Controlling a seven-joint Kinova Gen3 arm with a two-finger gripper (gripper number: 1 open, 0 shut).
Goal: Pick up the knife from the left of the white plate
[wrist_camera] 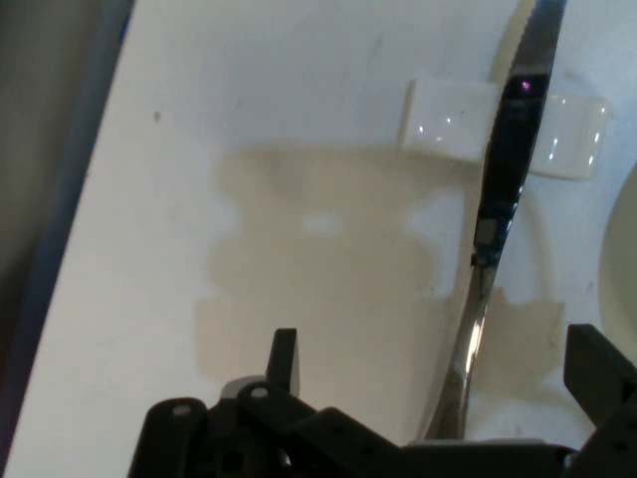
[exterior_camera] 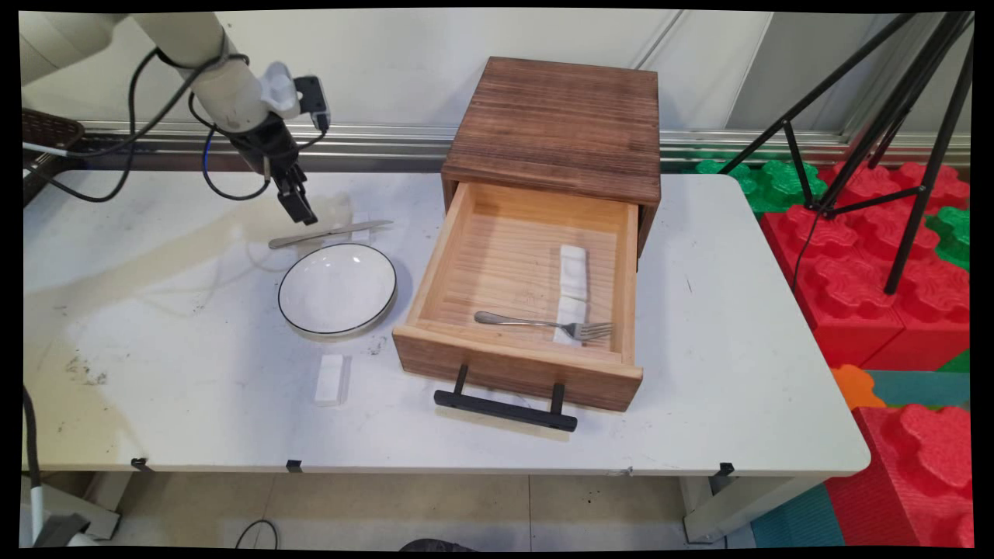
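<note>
— Where's the claw (exterior_camera: 304,211) on your feed?

— I have it hanging low over the far left part of the white surface (exterior_camera: 155,326), just above the handle end of a table knife (exterior_camera: 330,233). Through the hand camera the claw (wrist_camera: 438,383) is spread open, one fingertip (wrist_camera: 284,357) to the left of the knife (wrist_camera: 501,214) and the other to its right, with the handle running up between them. I can't say whether anything is touching.

— What's the knife lying on?

— Its blade crosses a small white rest (wrist_camera: 503,132), which shows on both sides of the blade. The handle end lies down on the surface (wrist_camera: 199,199).

— And around it?

— Just on the near side of the knife I see a white plate with a dark rim (exterior_camera: 338,289), nothing in it. Nearer still, beside the drawer's front corner, a second small white rest (exterior_camera: 330,379) lies alone.

— The drawer?

— A dark wooden box (exterior_camera: 555,124) stands at the back middle, and its pale drawer (exterior_camera: 435,268) is pulled fully out toward me, black handle (exterior_camera: 505,407) in front. Inside I count a fork (exterior_camera: 543,324) lying crosswise near the front, tines to the right, resting over one white rest (exterior_camera: 569,312), and another white rest (exterior_camera: 574,272) just behind that one.
</note>
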